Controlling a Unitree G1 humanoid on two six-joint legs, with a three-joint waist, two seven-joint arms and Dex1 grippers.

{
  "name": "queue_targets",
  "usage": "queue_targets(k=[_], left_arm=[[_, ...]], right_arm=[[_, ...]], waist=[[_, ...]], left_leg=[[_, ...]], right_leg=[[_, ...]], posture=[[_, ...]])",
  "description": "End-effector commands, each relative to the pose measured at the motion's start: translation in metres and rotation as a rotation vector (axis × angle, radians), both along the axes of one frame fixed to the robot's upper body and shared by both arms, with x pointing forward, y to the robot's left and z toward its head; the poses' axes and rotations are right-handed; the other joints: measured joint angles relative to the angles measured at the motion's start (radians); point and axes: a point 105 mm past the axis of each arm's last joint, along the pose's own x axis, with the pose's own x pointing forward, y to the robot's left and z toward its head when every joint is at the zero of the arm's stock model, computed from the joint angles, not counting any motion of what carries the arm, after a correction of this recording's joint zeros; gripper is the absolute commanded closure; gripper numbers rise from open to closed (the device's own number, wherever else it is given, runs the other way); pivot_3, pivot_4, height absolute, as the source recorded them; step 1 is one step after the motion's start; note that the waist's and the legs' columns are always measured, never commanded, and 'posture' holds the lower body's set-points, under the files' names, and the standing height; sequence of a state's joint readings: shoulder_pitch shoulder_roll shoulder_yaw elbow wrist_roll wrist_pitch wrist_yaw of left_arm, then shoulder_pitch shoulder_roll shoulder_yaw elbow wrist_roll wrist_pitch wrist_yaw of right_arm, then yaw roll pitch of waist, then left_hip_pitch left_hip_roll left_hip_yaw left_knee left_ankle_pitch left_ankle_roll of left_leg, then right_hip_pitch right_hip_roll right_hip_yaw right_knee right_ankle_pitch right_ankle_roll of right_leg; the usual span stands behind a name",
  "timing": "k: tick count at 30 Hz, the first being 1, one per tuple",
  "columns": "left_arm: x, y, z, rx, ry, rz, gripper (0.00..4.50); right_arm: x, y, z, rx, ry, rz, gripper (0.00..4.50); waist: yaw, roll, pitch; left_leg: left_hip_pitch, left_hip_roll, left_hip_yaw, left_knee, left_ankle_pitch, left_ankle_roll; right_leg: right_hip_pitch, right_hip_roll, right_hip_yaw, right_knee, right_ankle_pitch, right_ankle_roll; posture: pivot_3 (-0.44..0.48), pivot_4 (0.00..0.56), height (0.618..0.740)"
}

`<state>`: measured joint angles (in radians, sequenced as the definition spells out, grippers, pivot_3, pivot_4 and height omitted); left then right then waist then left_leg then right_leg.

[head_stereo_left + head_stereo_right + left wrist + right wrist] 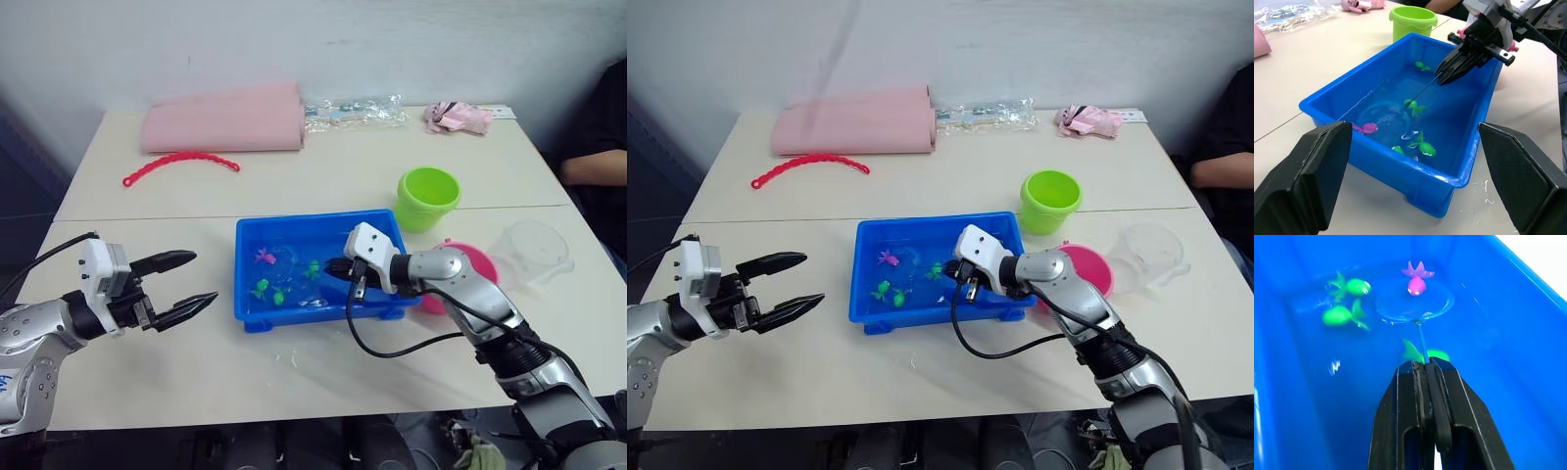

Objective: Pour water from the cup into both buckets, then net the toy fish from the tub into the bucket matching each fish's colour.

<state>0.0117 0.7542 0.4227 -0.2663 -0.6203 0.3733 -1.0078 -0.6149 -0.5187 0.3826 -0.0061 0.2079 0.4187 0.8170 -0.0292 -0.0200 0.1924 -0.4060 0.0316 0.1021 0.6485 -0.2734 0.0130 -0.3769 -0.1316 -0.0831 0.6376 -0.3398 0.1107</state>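
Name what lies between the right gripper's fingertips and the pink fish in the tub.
The right gripper is shut on the net's handle. Between it and the pink fish lie that thin handle and the submerged net hoop, as the right wrist view shows.

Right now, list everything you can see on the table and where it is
tub: one, blue, table centre, holds water
fish: four green, one pink, in the tub
net: one, blue rim, under water in the tub
green bucket: one, behind the tub's right end
pink bucket: one, right of the tub
cup: one, clear, right of the pink bucket
red beaded strip: one, far left
pink roll: one, far edge
clear bags: far edge
pink cloth: far right
person's arm: right edge
left gripper: open, left of tub
right gripper: shut on net handle
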Motion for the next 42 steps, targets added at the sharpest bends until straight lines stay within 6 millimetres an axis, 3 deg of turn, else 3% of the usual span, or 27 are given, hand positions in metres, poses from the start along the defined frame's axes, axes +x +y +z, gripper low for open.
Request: queue_targets(k=[1, 16, 18, 23, 36, 42], left_arm=[[0.0, -0.005, 0.008, 0.011, -0.023, -0.017, 0.05], [0.009, -0.026, 0.02, -0.044, -0.044, -0.108, 0.05], [0.012, -0.03, 0.026, -0.066, -0.079, -0.118, 0.05], [0.013, -0.045, 0.028, -0.07, -0.056, -0.212, 0.05], [0.026, -0.086, 0.018, -0.11, -0.019, -0.429, 0.05], [0.032, -0.093, 0.016, -0.119, -0.009, -0.498, 0.05]], right_arm=[[-0.004, -0.003, 0.02, 0.145, -0.058, 0.008, 4.5], [-0.045, -0.062, 0.028, 0.191, -0.134, 0.003, 4.5], [-0.055, -0.069, 0.021, 0.149, -0.157, 0.034, 4.5], [-0.066, -0.093, 0.024, 0.228, -0.14, -0.062, 4.5], [-0.12, -0.152, 0.067, 0.253, -0.237, -0.264, 4.5], [-0.143, -0.19, 0.073, 0.171, -0.258, -0.426, 4.5]], waist=[[0.001, 0.0, 0.0], [0.004, 0.0, 0.0], [0.003, 0.0, 0.0], [0.004, -0.001, 0.0], [0.031, -0.001, 0.0], [0.044, -0.001, 0.0]], left_leg=[[0.0, 0.0, 0.0, 0.0, 0.0, 0.0], [0.0, -0.001, 0.0, 0.0, 0.0, 0.0], [0.001, -0.001, 0.0, 0.0, 0.0, 0.0], [0.001, -0.001, 0.0, 0.0, 0.0, 0.0], [0.002, -0.001, 0.001, 0.0, 0.0, 0.001], [0.002, -0.002, 0.001, 0.001, 0.0, 0.001]], right_leg=[[0.0, 0.0, 0.0, 0.0, 0.0, 0.0], [0.001, 0.001, 0.0, 0.0, 0.0, 0.0], [0.001, 0.001, 0.0, -0.001, 0.0, 0.0], [0.001, 0.002, 0.0, 0.0, 0.0, 0.0], [0.002, 0.004, 0.001, -0.002, 0.0, 0.0], [0.002, 0.004, 0.001, -0.002, 0.0, 0.001]], posture=[[0.0, 0.15, 0.74], [0.0, 0.15, 0.74], [0.0, 0.15, 0.74], [0.0, 0.15, 0.74], [0.0, 0.15, 0.74], [0.0, 0.15, 0.74]])
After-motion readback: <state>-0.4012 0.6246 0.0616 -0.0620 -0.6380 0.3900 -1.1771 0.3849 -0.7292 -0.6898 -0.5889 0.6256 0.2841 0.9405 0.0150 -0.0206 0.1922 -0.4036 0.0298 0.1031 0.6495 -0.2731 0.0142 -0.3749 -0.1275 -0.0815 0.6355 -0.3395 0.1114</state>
